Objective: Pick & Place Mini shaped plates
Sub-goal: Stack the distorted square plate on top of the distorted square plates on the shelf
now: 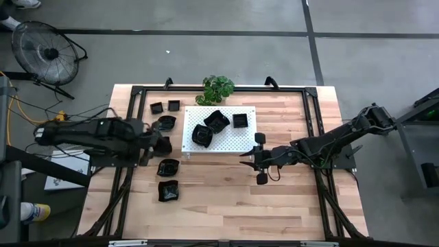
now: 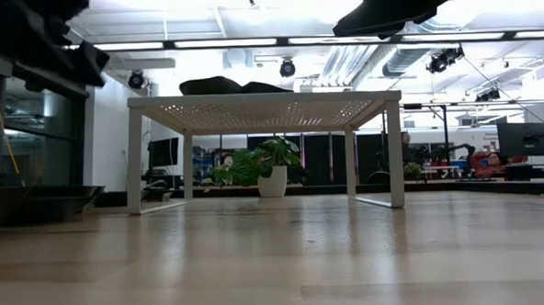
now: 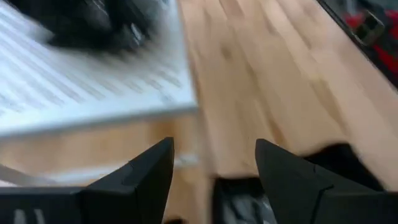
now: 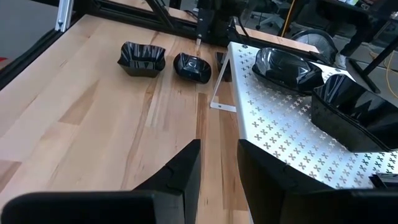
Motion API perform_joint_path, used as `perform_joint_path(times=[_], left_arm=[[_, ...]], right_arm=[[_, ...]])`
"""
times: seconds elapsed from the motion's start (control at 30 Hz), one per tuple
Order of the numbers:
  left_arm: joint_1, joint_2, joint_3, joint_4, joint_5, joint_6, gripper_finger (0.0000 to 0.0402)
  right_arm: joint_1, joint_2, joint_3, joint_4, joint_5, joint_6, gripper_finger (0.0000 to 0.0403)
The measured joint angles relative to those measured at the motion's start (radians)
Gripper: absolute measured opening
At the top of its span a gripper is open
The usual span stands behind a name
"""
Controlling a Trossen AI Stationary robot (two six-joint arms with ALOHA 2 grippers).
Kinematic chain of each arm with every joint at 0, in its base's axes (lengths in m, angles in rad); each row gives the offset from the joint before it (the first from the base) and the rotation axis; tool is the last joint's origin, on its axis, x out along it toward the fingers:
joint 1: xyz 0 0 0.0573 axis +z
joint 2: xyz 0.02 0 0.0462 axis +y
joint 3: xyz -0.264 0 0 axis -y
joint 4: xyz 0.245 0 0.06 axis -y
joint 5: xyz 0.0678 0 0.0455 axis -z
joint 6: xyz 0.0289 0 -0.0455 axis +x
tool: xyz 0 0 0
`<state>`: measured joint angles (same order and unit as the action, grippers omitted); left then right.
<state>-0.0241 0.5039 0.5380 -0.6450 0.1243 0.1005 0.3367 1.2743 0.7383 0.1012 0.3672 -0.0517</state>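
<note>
Left pincer (image 1: 152, 143) spread, empty, over plates (image 1: 168, 167) on desk (image 1: 226, 199): pick step. Right pincer (image 1: 255, 159) spread, idle beside white board (image 1: 230, 140). Next: descend, pinch rim.

Black plates (image 3: 93, 25) on the white board (image 3: 74, 93), shapes readable.

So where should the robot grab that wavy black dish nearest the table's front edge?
Probably by its raised wavy rim, coming straight down from above with one finger inside and one outside. The wavy dish sits upright, open side up, on bare wood, and looks too shallow for a side grab. The open left gripper is the nearer one.
</note>
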Motion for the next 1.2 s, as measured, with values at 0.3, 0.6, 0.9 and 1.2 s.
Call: perform_joint_path(times=[0.3,0.6,0.9,1.2], left_arm=[[-0.322,0.250,0.060,-0.060,-0.025,-0.312,0.0223],[-0.677,0.490,0.060,0.020,-0.215,-0.810,0.0223],[-0.794,0.605,0.060,0.025,-0.325,-1.354,0.0223],[-0.795,0.638,0.060,-0.007,-0.318,-1.541,0.0223]], right_arm=[[0.000,0.000,0.000,-0.038,-0.004,0.012,0.0099],[0.000,0.000,0.000,-0.044,-0.046,0.052,0.0099],[0.000,0.000,0.000,-0.045,-0.053,0.052,0.0099],[0.000,0.000,0.000,-0.045,-0.075,0.053,0.0099]])
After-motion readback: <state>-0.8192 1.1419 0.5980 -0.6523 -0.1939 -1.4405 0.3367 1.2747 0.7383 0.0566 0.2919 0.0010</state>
